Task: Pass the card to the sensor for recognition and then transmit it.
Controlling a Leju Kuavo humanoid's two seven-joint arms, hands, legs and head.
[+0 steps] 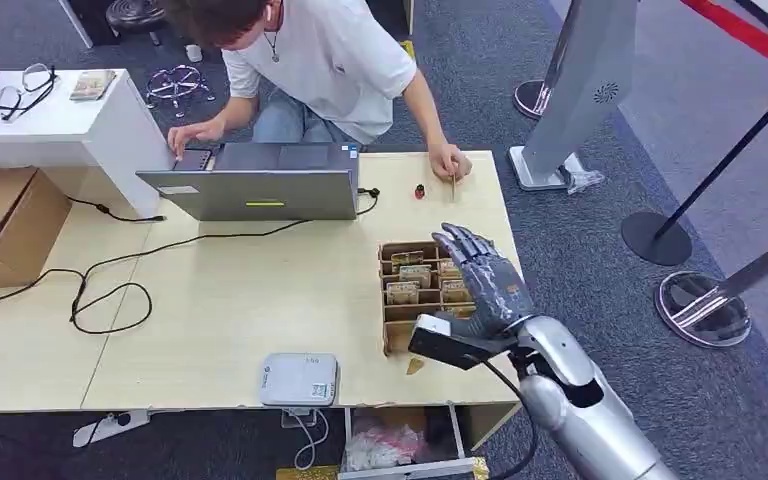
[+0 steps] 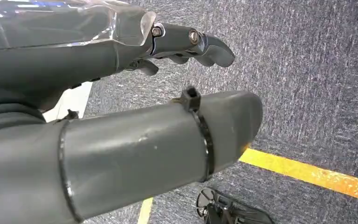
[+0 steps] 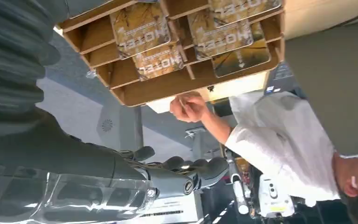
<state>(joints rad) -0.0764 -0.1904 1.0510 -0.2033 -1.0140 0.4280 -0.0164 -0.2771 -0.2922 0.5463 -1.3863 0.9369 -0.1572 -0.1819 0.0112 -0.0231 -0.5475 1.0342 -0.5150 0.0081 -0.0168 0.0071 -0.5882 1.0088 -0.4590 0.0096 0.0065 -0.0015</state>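
Your right hand (image 1: 482, 285) hangs over the wooden card rack (image 1: 401, 322) with its fingers (image 1: 460, 243) spread apart and holding nothing, the dark fingertips reaching past the rack's far edge toward the person (image 1: 325, 60) leaning over the worktop (image 1: 210, 290). The cards (image 1: 415, 275) you are after stand on edge in the rack's slots, printed with a hotel mark, just below and beside your palm; none is in your hand yet. Judge them thin, light and stiff, with slick faces, so a pinch on the exposed upper edge of one card, thumb on one face and a finger on the other, looks the safest hold, drawn straight up so the neighbours stay put. The white sensor box (image 1: 299, 379) sits near the front edge of the worktop, well apart from the rack toward your left. Your left hand (image 2: 186, 44) hangs beside your body over the grey carpet, its fingers loosely extended and apart, nothing in them. Beyond the rack a laptop (image 1: 260, 190) stands open before the person, whose hand (image 1: 449, 160) rests on the worktop's far corner
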